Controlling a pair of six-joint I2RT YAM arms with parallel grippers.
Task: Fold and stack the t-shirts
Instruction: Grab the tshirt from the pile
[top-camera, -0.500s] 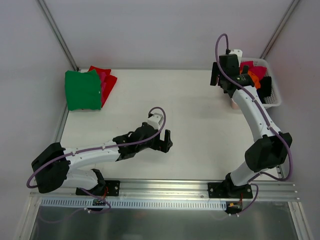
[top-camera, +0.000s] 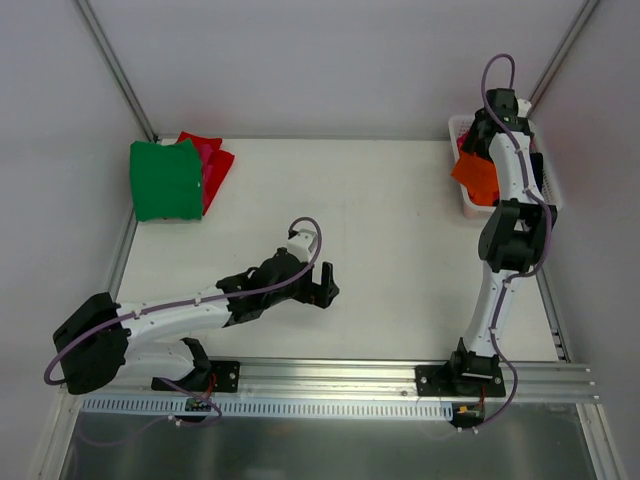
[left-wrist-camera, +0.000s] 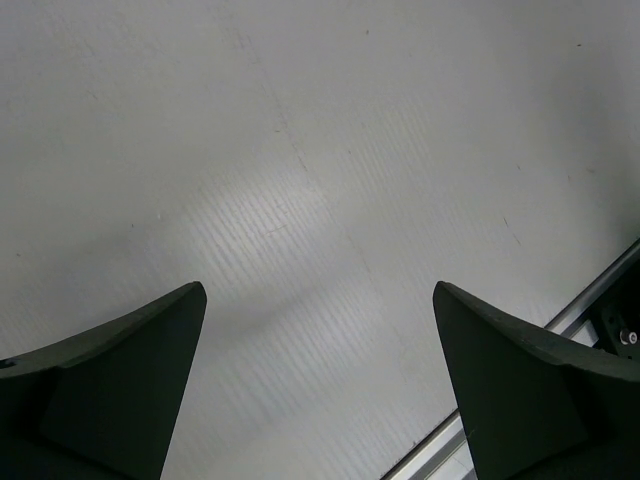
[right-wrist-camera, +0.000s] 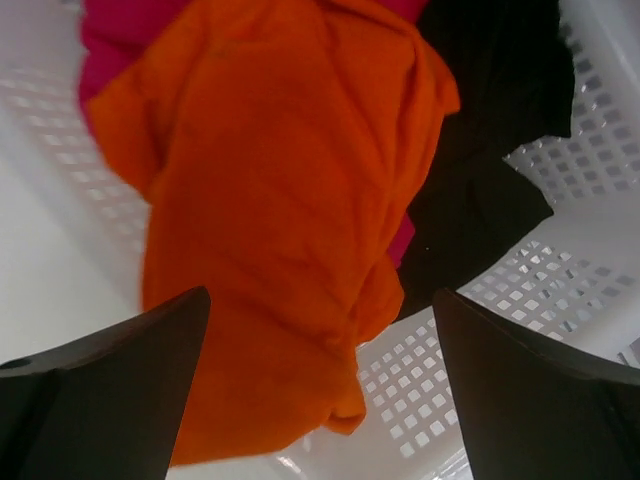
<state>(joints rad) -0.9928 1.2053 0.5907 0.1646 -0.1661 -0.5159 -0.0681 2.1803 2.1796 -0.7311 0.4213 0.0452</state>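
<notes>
Orange t-shirt (right-wrist-camera: 270, 230) | draped over basket (right-wrist-camera: 590, 150) wall | right pincer (right-wrist-camera: 320, 300) spread above it

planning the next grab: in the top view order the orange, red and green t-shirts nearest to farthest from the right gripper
1. orange t-shirt, in the basket below the right gripper
2. red t-shirt, back left corner
3. green t-shirt, farther left still

Left arm (top-camera: 180, 316) is laid low and extended from its base toward 2 o'clock. Left gripper (top-camera: 324, 285) is held with jaws spread wide, nothing between them. Right arm (top-camera: 490, 300) is extended high toward 12 o'clock. Right gripper (right-wrist-camera: 320, 295) is pointed down, jaws wide apart, nothing gripped.
</notes>
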